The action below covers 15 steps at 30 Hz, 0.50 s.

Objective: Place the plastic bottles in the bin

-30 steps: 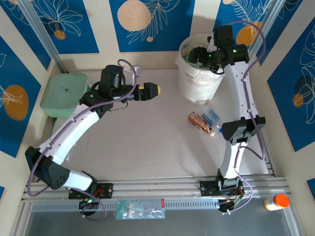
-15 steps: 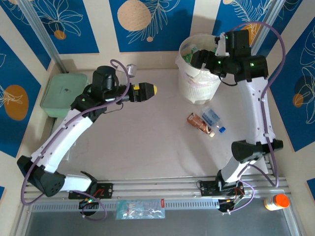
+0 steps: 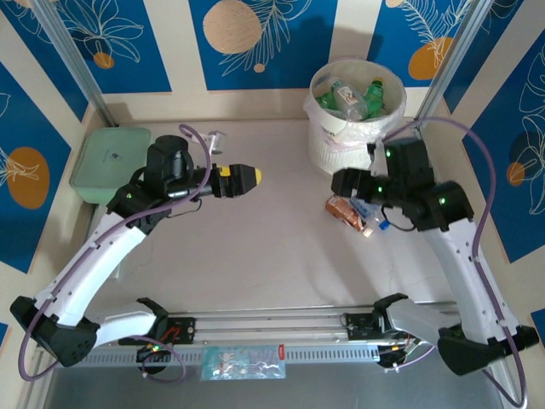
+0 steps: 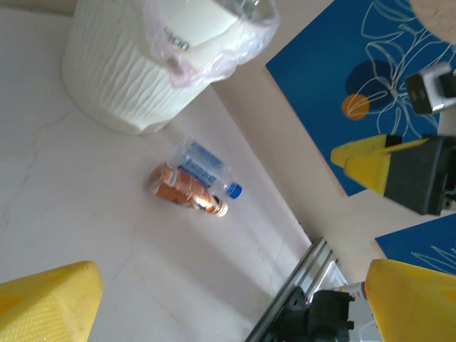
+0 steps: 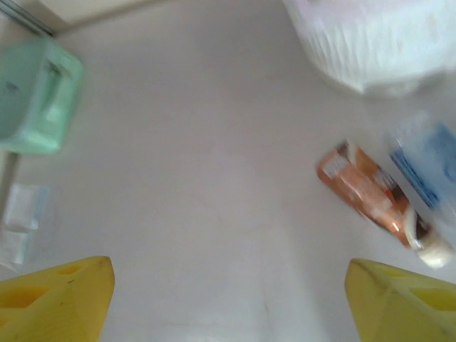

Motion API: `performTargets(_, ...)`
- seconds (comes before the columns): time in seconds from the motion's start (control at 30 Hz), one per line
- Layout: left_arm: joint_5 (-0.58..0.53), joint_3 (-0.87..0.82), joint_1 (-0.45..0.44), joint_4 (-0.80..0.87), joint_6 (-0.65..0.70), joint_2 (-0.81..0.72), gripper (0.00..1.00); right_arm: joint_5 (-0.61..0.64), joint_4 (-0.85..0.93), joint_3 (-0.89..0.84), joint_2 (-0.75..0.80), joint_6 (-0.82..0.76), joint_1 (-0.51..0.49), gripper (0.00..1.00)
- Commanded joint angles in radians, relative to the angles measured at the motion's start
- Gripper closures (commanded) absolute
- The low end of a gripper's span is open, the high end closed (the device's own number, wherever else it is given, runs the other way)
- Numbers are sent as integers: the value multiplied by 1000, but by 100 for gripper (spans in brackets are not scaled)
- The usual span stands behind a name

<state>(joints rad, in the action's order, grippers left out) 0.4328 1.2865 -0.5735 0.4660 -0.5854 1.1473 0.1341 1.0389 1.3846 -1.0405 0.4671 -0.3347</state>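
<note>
Plastic bottles lie in the bin. Just beside it on the desk, we see 2 more side by side, an orange-labelled bottle and a blue-labelled bottle, long axes diagonal, caps pointing near-right. Left hand and right hand gape wide, empty.

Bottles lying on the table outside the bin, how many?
2: orange-labelled bottle and blue-labelled bottle, side by side near the bin; the right arm may hide more.

- Bin: white, ribbed, bag-lined, upright at far right; I note several green and clear bottles inside.
- Orange-labelled bottle and blue-labelled bottle: lying on their sides, touching, near the bin's base.
</note>
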Motion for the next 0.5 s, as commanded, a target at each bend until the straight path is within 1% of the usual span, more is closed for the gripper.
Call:
performTargets(0.0, -28, -60, -8, 5, 4, -36, 5, 74, -63, -185, 65, 55, -5, 15)
performTargets(0.07, -32, -87, -7, -7, 3, -40, 5, 107, -104, -284, 90, 49, -7, 14)
performTargets(0.17, -28, -118, -8, -26, -5, -34, 5, 115, -169, -374, 65, 9, -6, 13)
performTargets(0.33, -33, -145, -6, -46, 3, -21, 5, 143, -259, -429, -69, -53, -21, 8)
performTargets(0.43, -18, -159, -7, -70, -3, -6, 5, 168, -317, -417, -181, -130, -20, 5)
performTargets(0.47, -13, -162, -6, -75, -5, -1, 5, 193, -332, -408, -223, -144, -20, 4)
